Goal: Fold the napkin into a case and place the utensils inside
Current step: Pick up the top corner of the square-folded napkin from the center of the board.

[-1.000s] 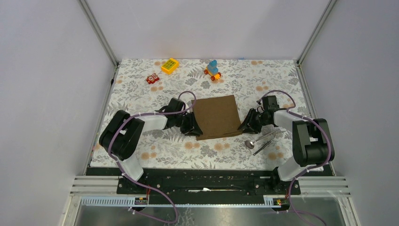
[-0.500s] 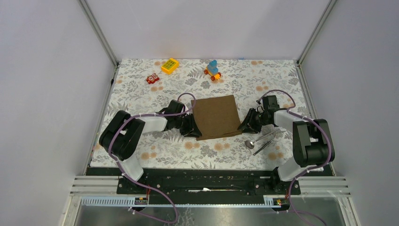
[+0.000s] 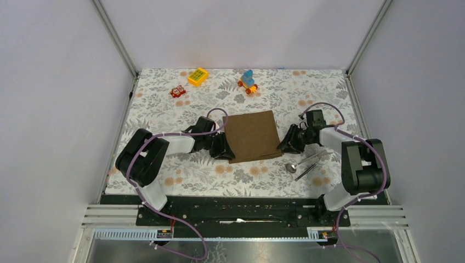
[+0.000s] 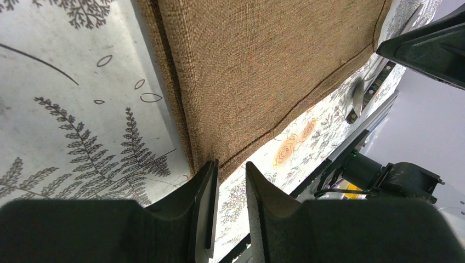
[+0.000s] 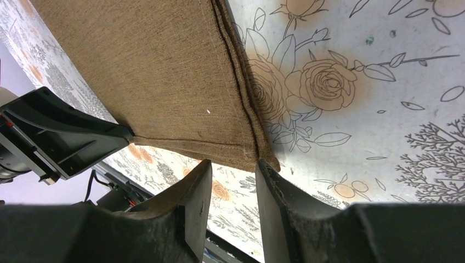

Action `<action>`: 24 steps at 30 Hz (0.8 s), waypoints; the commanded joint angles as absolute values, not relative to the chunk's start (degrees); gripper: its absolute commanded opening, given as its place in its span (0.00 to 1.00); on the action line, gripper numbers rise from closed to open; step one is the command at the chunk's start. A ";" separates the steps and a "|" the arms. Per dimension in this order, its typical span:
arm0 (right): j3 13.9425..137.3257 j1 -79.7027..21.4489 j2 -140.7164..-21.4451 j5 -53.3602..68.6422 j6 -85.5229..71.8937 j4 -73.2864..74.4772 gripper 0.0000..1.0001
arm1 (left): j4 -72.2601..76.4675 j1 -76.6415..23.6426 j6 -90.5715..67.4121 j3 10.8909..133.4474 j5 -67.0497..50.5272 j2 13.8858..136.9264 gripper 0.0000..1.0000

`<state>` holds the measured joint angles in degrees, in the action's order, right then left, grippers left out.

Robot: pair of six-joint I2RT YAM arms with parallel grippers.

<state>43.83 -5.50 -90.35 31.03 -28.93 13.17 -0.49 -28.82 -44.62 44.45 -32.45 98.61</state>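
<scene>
Left claw (image 4: 229, 164): jaws slightly parted, nothing clamped, near corner of the napkin (image 3: 252, 136) right at its tips. Right claw (image 5: 233, 163): parted likewise, tips at the napkin's other near corner. Napkin lies flat on the bench (image 3: 164, 104) between both claws. Spoon (image 3: 304, 162) and dark stick (image 3: 305, 171) lie just in front of the right claw.
</scene>
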 commanded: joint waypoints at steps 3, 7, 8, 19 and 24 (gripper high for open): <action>44.30 -5.27 -92.20 32.59 -28.11 11.00 0.42 | -0.22 -29.18 -44.12 43.39 -31.65 97.22 0.30; 44.34 -5.27 -92.39 33.76 -28.66 9.94 0.42 | 1.04 -29.33 -44.25 43.33 -31.73 97.27 0.30; 44.46 -5.21 -92.35 34.02 -28.73 9.75 0.41 | 1.05 -29.34 -44.29 43.37 -31.73 97.25 0.30; 44.17 -5.19 -93.70 35.74 -30.40 7.68 0.44 | 1.27 -29.76 -44.61 43.24 -31.68 97.02 0.30; 43.49 -5.20 -93.84 32.30 -31.56 8.31 0.48 | 1.23 -29.86 -44.74 43.33 -31.69 96.82 0.30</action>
<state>43.77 -5.50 -93.73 34.37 -30.33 8.80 0.47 -29.23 -45.04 44.10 -32.42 98.61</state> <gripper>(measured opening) 0.465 0.298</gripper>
